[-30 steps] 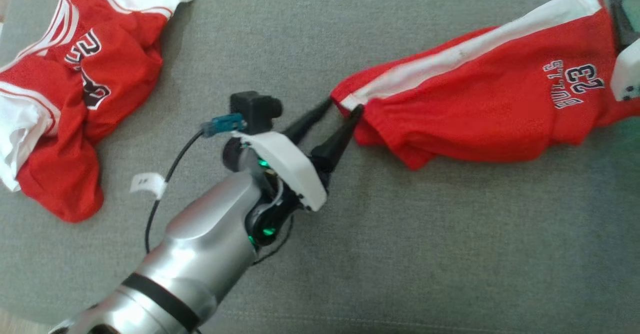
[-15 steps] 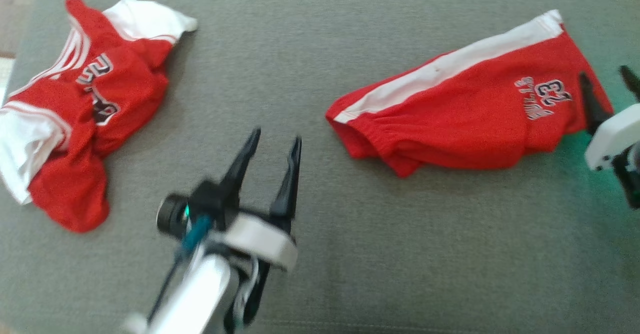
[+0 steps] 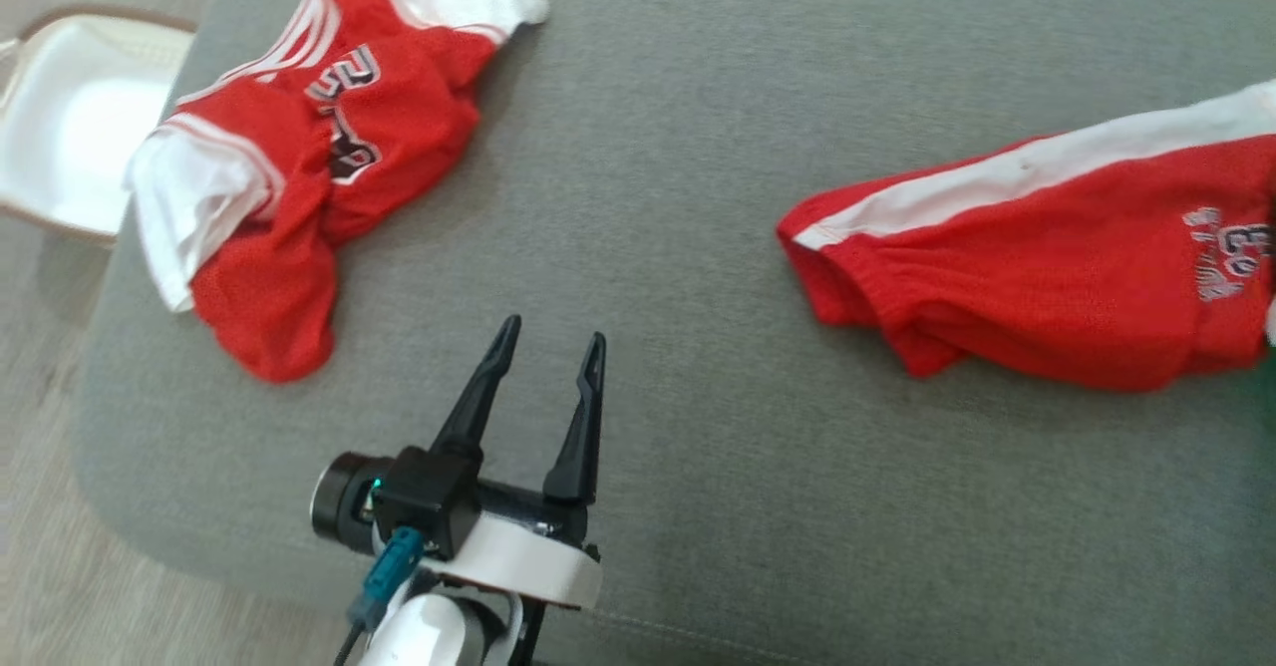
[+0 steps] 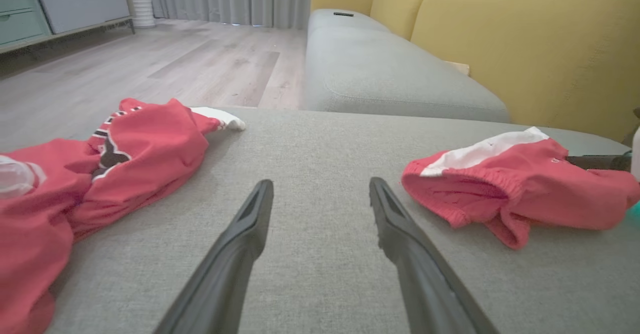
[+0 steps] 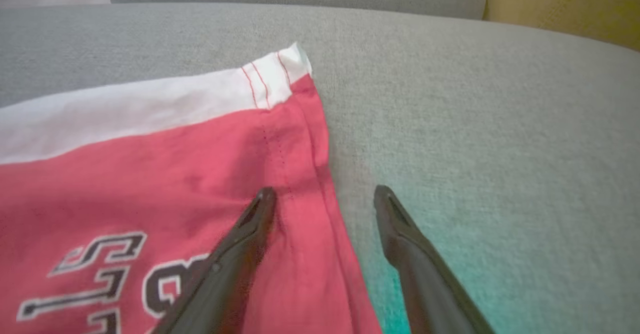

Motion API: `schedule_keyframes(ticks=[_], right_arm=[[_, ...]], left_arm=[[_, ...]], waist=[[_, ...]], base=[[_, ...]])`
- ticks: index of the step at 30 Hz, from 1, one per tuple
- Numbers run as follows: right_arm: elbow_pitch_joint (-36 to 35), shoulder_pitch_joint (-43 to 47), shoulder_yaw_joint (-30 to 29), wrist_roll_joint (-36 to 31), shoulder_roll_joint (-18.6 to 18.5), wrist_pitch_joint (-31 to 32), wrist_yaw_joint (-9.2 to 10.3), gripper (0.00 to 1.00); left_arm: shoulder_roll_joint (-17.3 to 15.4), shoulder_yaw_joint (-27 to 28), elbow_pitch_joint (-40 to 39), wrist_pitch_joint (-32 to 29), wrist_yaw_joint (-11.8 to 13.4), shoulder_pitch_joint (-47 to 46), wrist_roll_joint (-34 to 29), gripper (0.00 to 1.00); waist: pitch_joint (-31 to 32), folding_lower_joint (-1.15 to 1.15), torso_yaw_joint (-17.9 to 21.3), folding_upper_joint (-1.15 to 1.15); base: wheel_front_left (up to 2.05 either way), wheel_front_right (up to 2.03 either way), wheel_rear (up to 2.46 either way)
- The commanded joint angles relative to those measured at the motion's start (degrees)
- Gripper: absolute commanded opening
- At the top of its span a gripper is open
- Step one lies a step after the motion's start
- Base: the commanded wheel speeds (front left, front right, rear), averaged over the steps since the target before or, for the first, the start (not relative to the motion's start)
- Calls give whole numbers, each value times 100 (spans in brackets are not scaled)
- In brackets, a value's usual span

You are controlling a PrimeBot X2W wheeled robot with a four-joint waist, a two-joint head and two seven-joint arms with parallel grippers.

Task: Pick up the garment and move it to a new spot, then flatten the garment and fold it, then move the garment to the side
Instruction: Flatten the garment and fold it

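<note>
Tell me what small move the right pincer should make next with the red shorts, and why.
Probably lower and close the right pincer on the hem of the shorts: it is open, one finger over the red fabric, the other over the grey cushion, straddling that edge.

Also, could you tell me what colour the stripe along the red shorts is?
White; the stripe on the red shorts shows best in the head view.
</note>
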State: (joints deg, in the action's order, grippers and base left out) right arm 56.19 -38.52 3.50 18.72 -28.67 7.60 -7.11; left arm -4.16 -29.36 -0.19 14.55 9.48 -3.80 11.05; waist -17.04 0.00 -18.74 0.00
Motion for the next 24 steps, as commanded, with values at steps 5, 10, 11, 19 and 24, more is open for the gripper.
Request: schedule_keyframes(ticks=[5,10,11,19,24], right_arm=[[317,-201,22,-6,-55,95,-37,0],[623,-306,22,-67,-35,38,-37,0],[681,-336,6,-142,-64,-22,-37,0],[1045,-737,-267,-1137,-455,-411,-37,0],[967,-962,-393,-1478,-249,-595,-37,0]], left_arm=[[67,326,-228,44,-116,-42,-142,100],[94,472,-182,44,-163,64,-230,100],[97,499,-179,44,-181,80,-243,100],[116,664,-147,44,-291,145,-312,100],[123,665,-87,44,-329,117,-341,100]], waist=[[-42,0,-118,0],[80,0,84,0],[116,0,159,0],[384,0,789,0],[494,0,971,0]], base=[[0,0,0],[0,0,0],[0,0,0],[0,0,0],[0,0,0]])
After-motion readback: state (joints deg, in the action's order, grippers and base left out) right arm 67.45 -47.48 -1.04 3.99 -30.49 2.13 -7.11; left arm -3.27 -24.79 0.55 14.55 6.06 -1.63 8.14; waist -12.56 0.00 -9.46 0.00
